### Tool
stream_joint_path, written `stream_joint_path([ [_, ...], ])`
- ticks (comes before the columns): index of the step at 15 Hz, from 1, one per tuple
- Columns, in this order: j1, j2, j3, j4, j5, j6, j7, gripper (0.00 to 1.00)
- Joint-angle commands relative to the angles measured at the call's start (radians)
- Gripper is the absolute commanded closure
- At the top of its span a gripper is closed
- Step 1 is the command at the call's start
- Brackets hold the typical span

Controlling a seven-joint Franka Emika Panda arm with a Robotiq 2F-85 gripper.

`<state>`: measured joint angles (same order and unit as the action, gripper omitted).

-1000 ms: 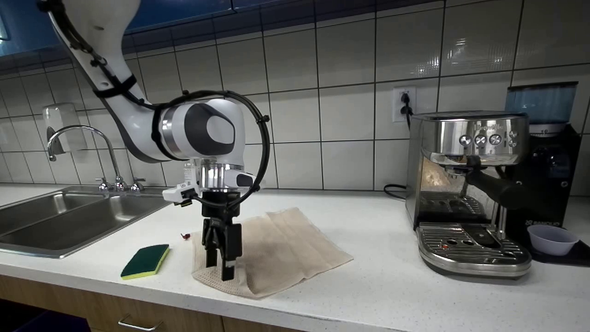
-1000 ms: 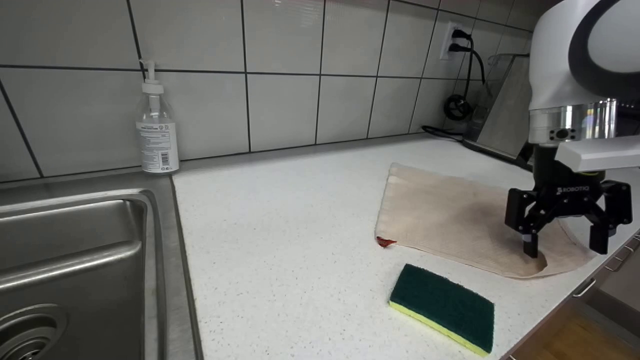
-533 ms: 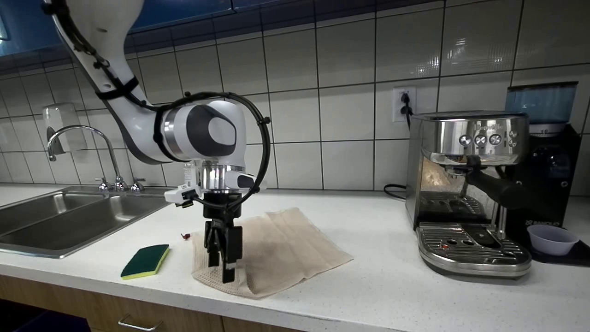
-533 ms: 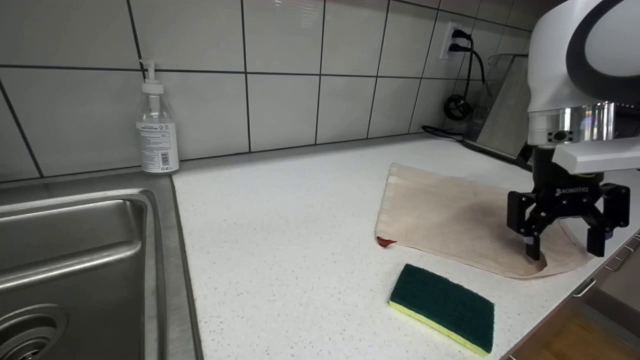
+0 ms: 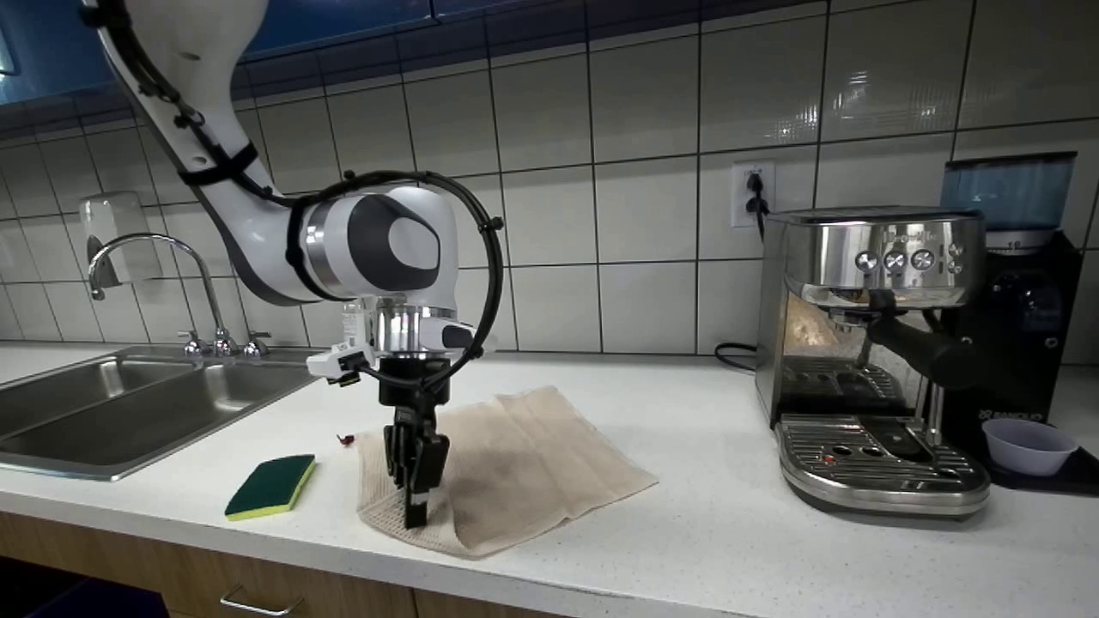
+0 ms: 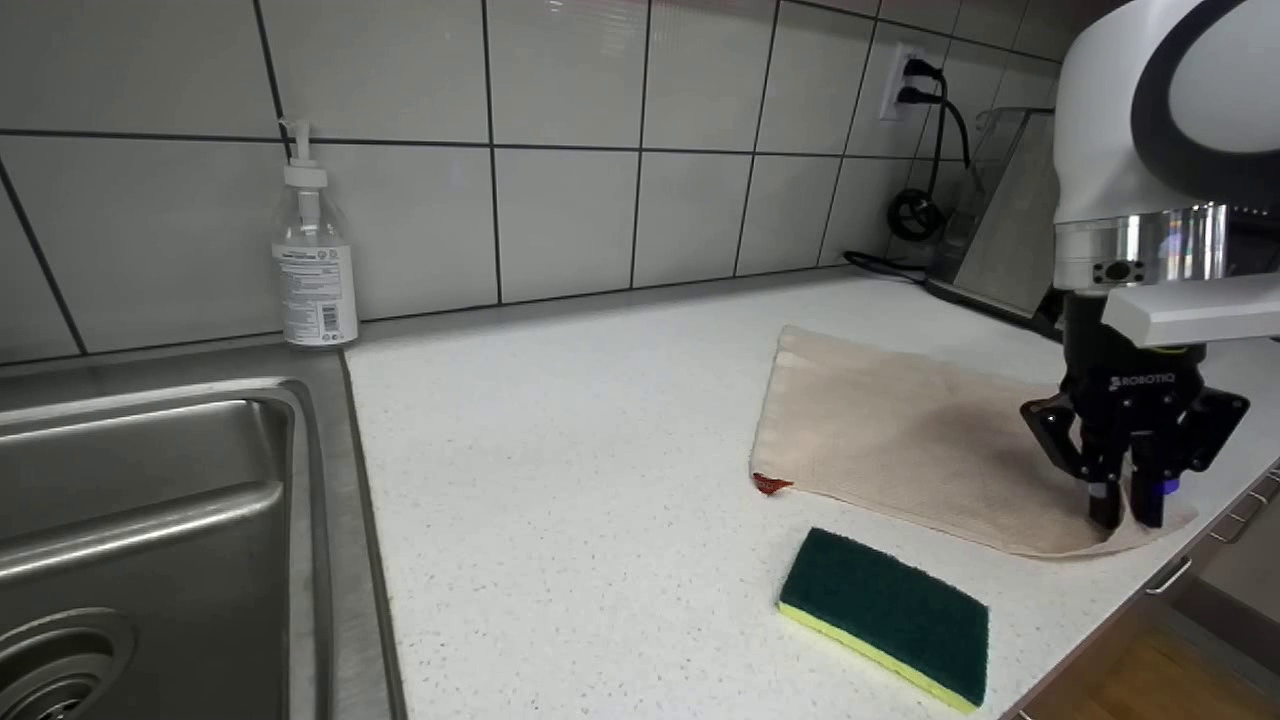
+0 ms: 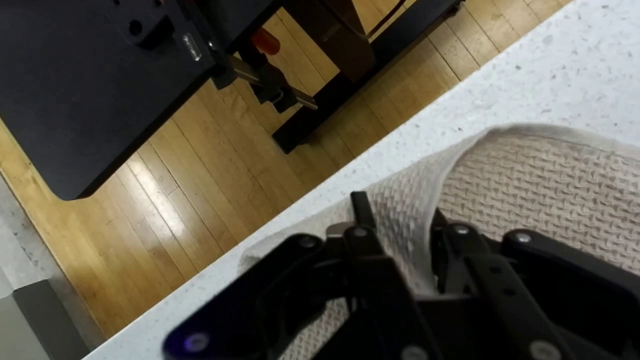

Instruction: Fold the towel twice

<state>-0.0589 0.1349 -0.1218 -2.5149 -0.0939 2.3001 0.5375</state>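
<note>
The towel (image 6: 900, 440) is lying spread on the white tabletop (image 6: 560, 480), its near end reaching close to the front edge. In both exterior views it is showing beige, mostly flat, and a red tag (image 6: 770, 484) is sticking out at a corner. The end effector (image 6: 1127, 508) is pointing down onto the part near that edge. Its 2 fingers (image 6: 1148, 508) are standing narrow, the tips low against the fabric, with a ridge of towel rising between them in the wrist view; whether they are pinching it, I cannot tell. The arm (image 5: 395, 240) is hanging above.

A green and yellow sponge (image 6: 890, 615) is lying near the towel, apart from it. In an exterior view a steel sink (image 5: 232, 399) is sitting past the sponge, a curved tap (image 5: 211, 296) is rising at its back, and a coffee machine (image 5: 876, 249) is standing well apart from the towel, with a grinder (image 5: 1013, 335) beside it and a pale cup (image 5: 1030, 446) at the grinder's foot. In an exterior view a bottle (image 6: 316, 290) is standing upright at the sink's back corner, and 2 black plugs (image 6: 925, 69) are sitting in an outlet (image 6: 892, 95). In the wrist view a wood floor (image 7: 235, 165) is showing past the tabletop's edge.
</note>
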Motion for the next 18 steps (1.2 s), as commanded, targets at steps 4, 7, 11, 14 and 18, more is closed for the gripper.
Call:
stream_joint_path([
  [4, 0.009, -0.005, -0.008, 0.014, -0.037, -0.015, 0.028, 1.0],
  [7, 0.009, -0.016, -0.009, 0.011, -0.05, -0.017, 0.029, 1.0],
  [11, 0.008, -0.037, -0.009, 0.01, -0.067, -0.018, 0.026, 1.0],
  [14, 0.007, -0.051, -0.009, 0.012, -0.082, -0.019, 0.026, 1.0],
  [18, 0.005, -0.067, -0.006, 0.019, -0.1, -0.02, 0.026, 1.0],
])
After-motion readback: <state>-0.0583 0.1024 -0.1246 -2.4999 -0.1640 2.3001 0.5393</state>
